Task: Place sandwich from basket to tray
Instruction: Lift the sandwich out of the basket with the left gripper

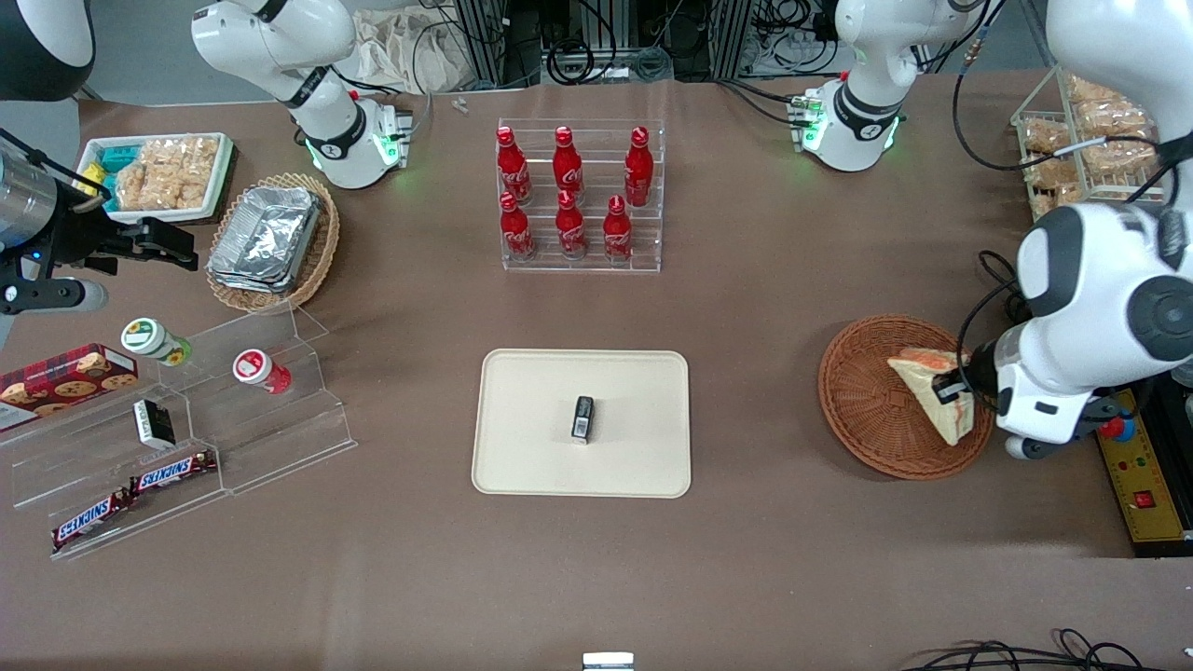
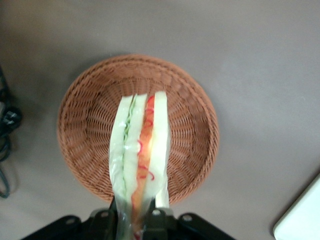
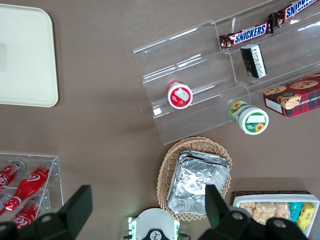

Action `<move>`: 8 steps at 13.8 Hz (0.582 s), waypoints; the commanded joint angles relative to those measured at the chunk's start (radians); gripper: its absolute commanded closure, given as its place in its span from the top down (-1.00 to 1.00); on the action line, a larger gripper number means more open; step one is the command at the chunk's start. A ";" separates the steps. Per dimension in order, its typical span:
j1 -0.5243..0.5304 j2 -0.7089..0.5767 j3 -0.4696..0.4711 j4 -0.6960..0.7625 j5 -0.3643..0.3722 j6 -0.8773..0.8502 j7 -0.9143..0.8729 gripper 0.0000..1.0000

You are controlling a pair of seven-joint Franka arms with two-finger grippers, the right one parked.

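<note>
Wrapped sandwich (image 2: pixel 139 155) held in gripper (image 2: pixel 135 220) above brown wicker basket (image 2: pixel 85 130); tray (image 1: pixel 522 447) apart.

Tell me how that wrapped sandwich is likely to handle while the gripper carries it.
The sandwich is soft bread in clear wrap, so it probably squashes under the gripper, which is shut on one end above the basket. The film looks glossy, so it may slip. It juts out without sagging, so it is likely light.

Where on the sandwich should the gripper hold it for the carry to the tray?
Across the flat bread faces at one end, from above, as the gripper does now: the sandwich is a thin wedge, lifted over the basket, so pinching its thickness looks secure. The tray lies near the middle of the table.
</note>
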 commanded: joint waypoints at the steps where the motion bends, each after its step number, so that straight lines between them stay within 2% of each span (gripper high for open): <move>1: -0.003 0.019 -0.028 0.099 -0.008 -0.065 0.033 -1.00; 4: -0.006 0.024 -0.059 0.119 0.001 -0.082 0.108 -1.00; 6: -0.030 0.022 -0.079 0.121 0.044 -0.104 0.200 -1.00; 8: -0.072 0.016 -0.088 0.122 0.060 -0.116 0.214 -1.00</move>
